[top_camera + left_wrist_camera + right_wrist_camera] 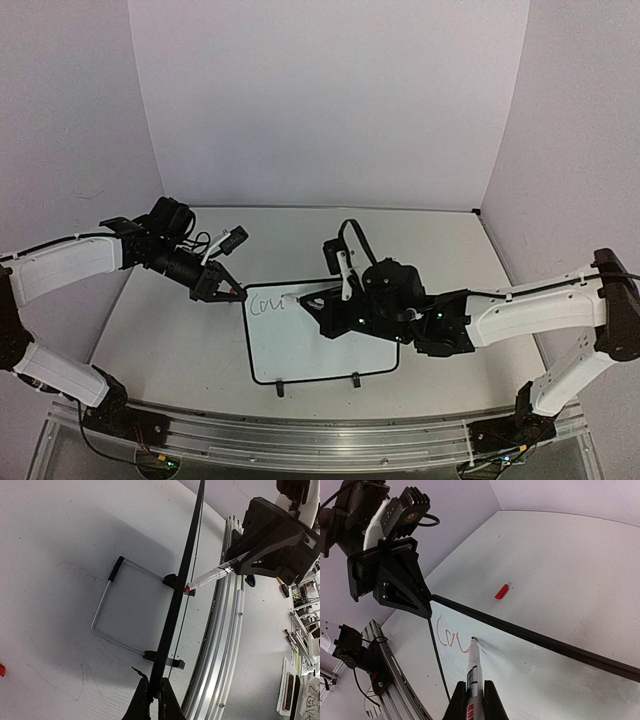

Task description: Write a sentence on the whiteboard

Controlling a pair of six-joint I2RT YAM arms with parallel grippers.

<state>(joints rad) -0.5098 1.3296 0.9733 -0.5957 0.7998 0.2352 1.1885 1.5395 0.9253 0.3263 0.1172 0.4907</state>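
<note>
Whiteboard: a small rectangular panel with a glossy white face and a thin black border with rounded corners. Two small black clips sit on its near long edge. In the left wrist view it appears edge-on as a slim black line, with a bent metal wire stand behind it, fitted with a black sleeve at one corner.

Sentence: only its start is written, about three thin cursive letters reading roughly "Cou". They lie in the board's upper left corner and read red in the right wrist view.

Left gripper: matte black angular fingers, with the jaws pressed onto the board's upper left corner and pinching its black rim. This is confirmed close up.

Right gripper: positioned over the board's upper middle. Its jaws are clamped around a marker, a slim white cylinder with printed labelling. The marker's tip touches the white face just right of the last letter. In the left wrist view the tip shows red.

Other items: a small red cap lies on the matte, lightly scuffed white table, just beyond the board's far edge. A ribbed aluminium rail runs along the table's near edge, beyond the clipped edge of the board.
</note>
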